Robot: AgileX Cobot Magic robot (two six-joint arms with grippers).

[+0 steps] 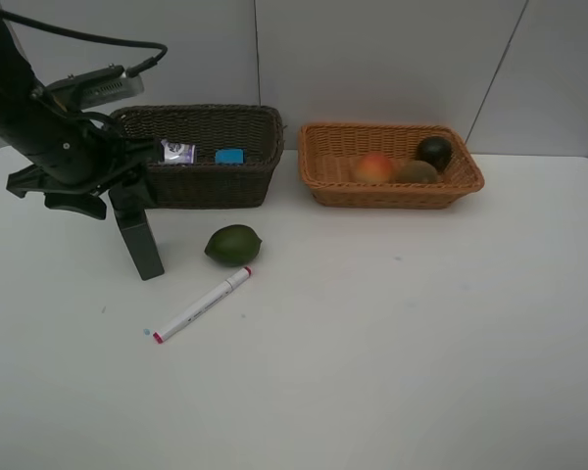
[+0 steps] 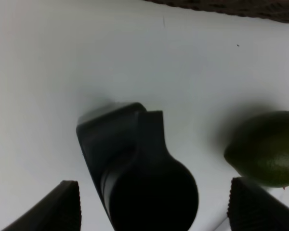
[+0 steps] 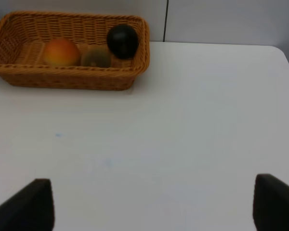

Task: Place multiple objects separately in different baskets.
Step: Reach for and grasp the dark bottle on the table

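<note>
The dark green bottle [image 1: 140, 243] stands on the white table, leaning a little. My left gripper [image 1: 127, 191] hangs over its top, open. In the left wrist view its fingers [image 2: 55, 208] sit wide on either side of the bottle [image 2: 135, 159], with gaps showing. The green lime [image 1: 233, 245] and the white red-tipped marker [image 1: 204, 305] lie on the table to the bottle's right. The dark brown basket [image 1: 211, 181] holds the purple-lidded jar [image 1: 178, 151] and blue eraser [image 1: 229, 156]. The light basket [image 1: 390, 194] holds the peach [image 1: 373, 168], kiwi [image 1: 416, 172] and mangosteen [image 1: 433, 151]. My right gripper [image 3: 149, 204] is open, nothing between its fingers.
Both baskets stand side by side at the back of the table near the grey wall. The lime [image 2: 267, 147] lies close beside one left finger. In the right wrist view the light basket [image 3: 72, 79] is far ahead over bare table.
</note>
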